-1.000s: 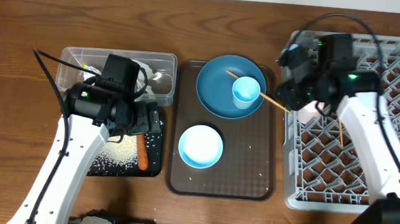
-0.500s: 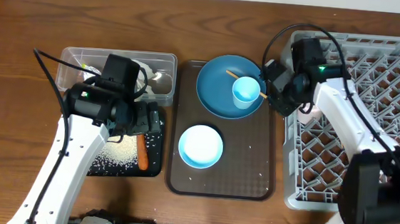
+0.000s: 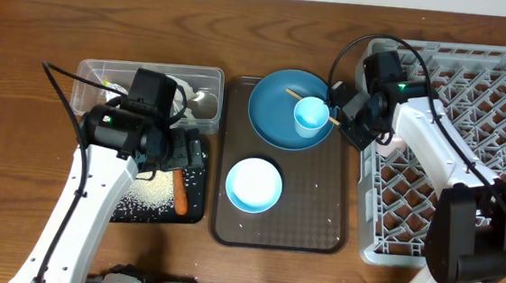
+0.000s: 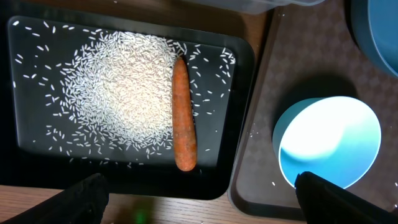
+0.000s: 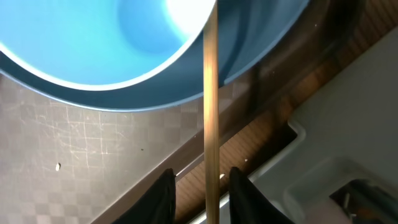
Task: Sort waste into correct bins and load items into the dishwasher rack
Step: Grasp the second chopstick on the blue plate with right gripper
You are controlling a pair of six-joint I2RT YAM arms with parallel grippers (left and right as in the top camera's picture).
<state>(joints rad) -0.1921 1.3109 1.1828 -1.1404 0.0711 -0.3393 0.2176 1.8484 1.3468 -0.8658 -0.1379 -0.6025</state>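
Note:
A wooden chopstick [image 3: 291,94] lies across the large blue plate [image 3: 273,116], partly under the light blue cup [image 3: 310,115]. My right gripper [image 3: 343,121] is at the plate's right edge. In the right wrist view its fingers [image 5: 205,199] sit open on either side of the chopstick [image 5: 211,93], with small gaps. My left gripper [image 4: 199,205] is wide open and empty above the black tray [image 4: 37,168], which holds rice [image 4: 118,93] and the carrot [image 4: 183,115]. The pale blue bowl [image 3: 253,183] stands on the brown serving tray [image 3: 283,225]. The pink cup [image 3: 388,145] is in the grey rack [image 3: 472,114].
The clear tub [image 3: 150,70] behind the black tray holds white tissue [image 3: 183,91], partly hidden by my left arm. The rack's wall runs close to the right of the serving tray. A few rice grains lie on the serving tray.
My right gripper has moved down to the plate's right edge and now straddles the chopstick. The left arm has not moved.

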